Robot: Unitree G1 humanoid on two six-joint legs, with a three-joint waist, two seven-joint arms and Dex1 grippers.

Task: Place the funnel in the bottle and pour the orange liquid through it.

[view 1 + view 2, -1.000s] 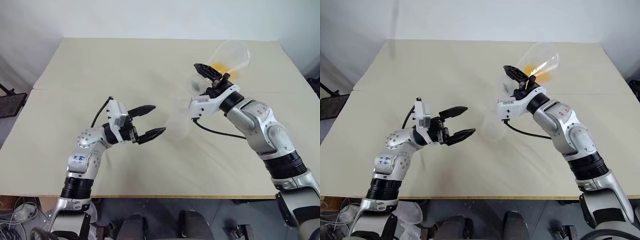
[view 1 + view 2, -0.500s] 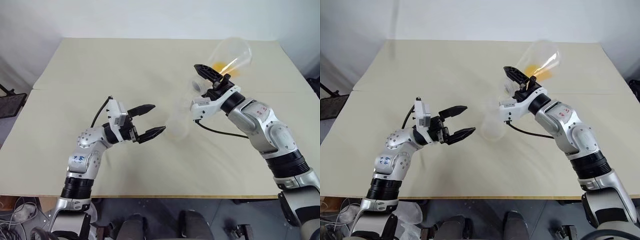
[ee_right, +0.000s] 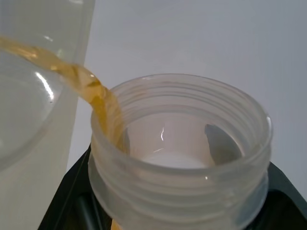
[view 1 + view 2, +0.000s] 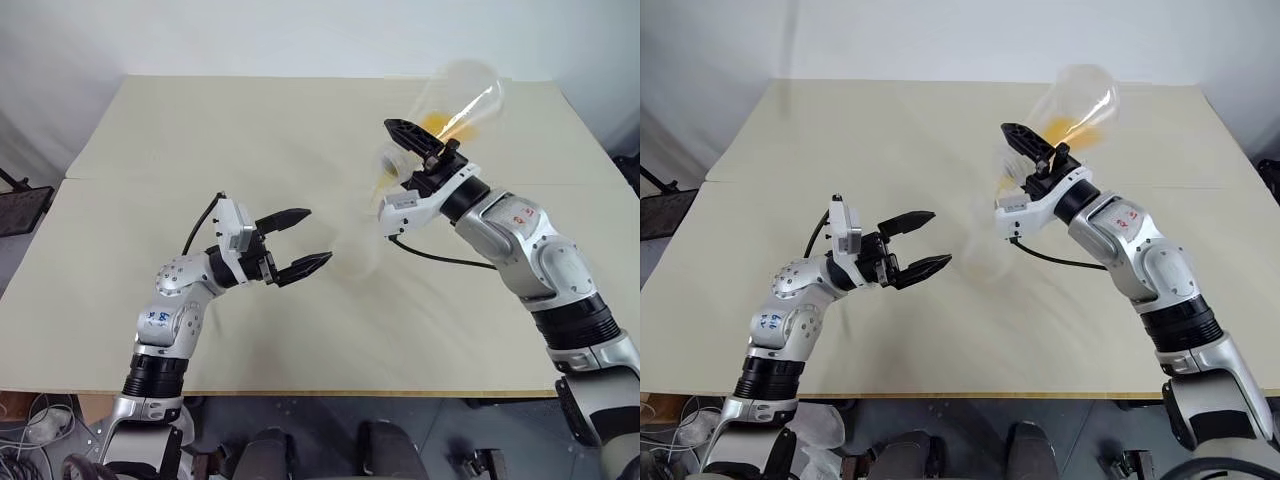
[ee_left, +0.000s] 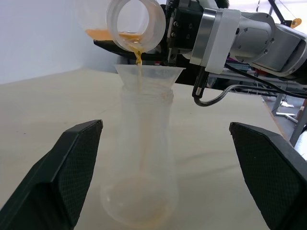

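Observation:
The bottle (image 5: 144, 163) stands upright on the table with the clear funnel (image 5: 149, 75) seated in its neck. My right gripper (image 4: 408, 150) is shut on the neck of a larger clear flask (image 4: 465, 95), tipped mouth-down over the funnel. A thin stream of the orange liquid (image 5: 139, 56) runs from the flask's mouth (image 3: 182, 143) into the funnel, and a little has pooled in the bottle's base. More orange liquid (image 4: 440, 125) lies inside the tilted flask. My left gripper (image 4: 318, 236) is open, its fingers (image 5: 72, 163) standing either side of the bottle without touching it.
The beige table (image 4: 200, 130) spreads wide on all sides of the bottle. A black cable (image 4: 440, 262) loops from my right wrist over the table. A dark object (image 4: 20, 205) sits beyond the table's left edge.
The right gripper has tipped the larger flask a little further, raising its base. Orange liquid now shows at the flask's mouth. The left arm has kept still.

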